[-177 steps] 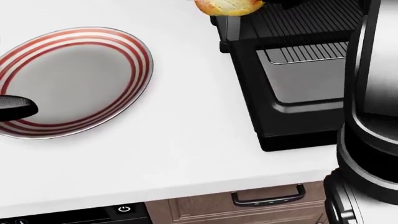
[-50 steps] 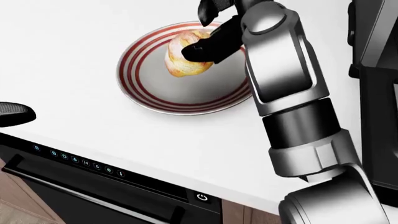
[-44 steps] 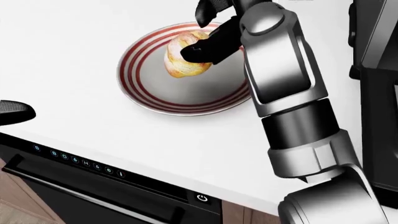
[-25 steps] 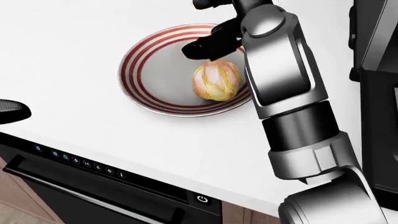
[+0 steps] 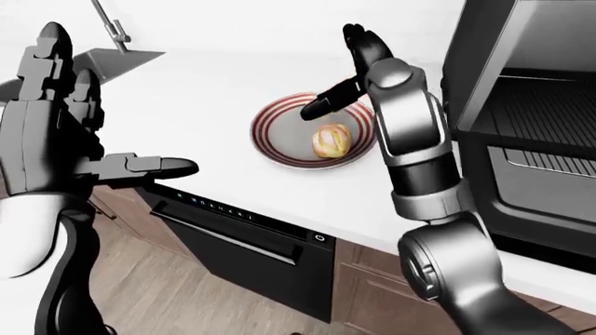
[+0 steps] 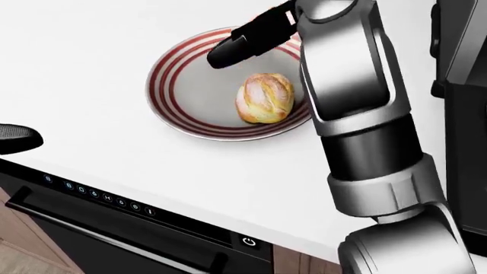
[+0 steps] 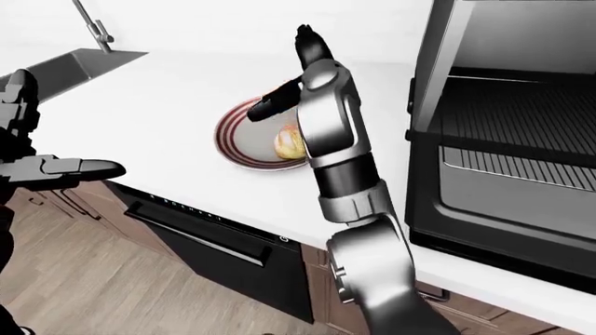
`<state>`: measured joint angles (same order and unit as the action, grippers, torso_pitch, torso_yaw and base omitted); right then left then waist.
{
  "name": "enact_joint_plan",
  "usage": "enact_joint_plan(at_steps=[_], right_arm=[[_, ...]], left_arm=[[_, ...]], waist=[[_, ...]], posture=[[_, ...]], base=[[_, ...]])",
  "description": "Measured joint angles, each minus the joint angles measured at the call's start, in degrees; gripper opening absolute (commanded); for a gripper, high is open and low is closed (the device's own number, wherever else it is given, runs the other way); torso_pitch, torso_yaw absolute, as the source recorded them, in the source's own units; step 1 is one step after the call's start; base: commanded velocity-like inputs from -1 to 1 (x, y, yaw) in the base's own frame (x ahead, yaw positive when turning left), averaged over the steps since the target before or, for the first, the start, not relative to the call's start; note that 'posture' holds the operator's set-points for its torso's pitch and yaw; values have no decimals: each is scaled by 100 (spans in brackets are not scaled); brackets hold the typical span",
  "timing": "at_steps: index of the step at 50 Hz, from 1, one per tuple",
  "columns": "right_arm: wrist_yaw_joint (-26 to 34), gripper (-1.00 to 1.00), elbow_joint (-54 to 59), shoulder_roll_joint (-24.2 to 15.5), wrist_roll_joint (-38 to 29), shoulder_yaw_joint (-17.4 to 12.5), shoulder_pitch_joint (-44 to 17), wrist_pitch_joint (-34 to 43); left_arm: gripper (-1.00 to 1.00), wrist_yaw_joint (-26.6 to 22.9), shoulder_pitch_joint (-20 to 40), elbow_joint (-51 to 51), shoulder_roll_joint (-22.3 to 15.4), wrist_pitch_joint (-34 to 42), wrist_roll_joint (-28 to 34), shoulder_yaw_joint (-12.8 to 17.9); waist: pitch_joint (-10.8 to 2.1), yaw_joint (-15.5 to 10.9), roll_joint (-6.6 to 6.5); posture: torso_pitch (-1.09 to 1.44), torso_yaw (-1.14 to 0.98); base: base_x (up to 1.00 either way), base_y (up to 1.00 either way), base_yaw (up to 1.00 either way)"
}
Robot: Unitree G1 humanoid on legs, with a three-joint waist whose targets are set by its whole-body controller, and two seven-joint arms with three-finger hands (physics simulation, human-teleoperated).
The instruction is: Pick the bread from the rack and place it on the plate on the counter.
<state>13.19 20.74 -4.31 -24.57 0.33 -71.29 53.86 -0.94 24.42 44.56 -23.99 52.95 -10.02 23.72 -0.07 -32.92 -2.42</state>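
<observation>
The bread roll, golden and crusty, lies on the red-striped plate on the white counter, toward the plate's right side. My right hand hovers above the plate with its fingers spread open, clear of the roll. My left hand is raised at the left of the left-eye view, open with nothing in it, well off from the plate.
A black oven with an open front and wire racks stands at the right on the counter. A dishwasher panel sits below the counter edge. A sink and faucet are at the upper left.
The roll left my right hand and dropped onto the plate, settling on its right side. The hand opened and rose away from it.
</observation>
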Motion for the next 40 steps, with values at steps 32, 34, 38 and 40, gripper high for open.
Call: enact_joint_plan(at_steps=[32,34,38,40], right_arm=[[1202,100,-3834,-536,-965,401,-518,2663],[1301,100,-3924,-621,-1077,395,-532,2712],[1535,100,-4160,-728,-1305,457,-455,2775],[1683,100,-4261,-790,-1418,495,-417,2832]], left_arm=[[100,-6,97,204,-205,274,-157,245],[100,4,104,218,-228,294,-164,271],[100,30,116,281,-275,348,-177,288],[100,22,114,300,-303,360,-192,325]], waist=[[103,-15,30],[105,-15,31],[103,-10,33],[111,-8,32]], posture=[[0,48],[0,48],[0,48],[0,48]], base=[[0,0,0],[0,0,0],[0,0,0],[0,0,0]])
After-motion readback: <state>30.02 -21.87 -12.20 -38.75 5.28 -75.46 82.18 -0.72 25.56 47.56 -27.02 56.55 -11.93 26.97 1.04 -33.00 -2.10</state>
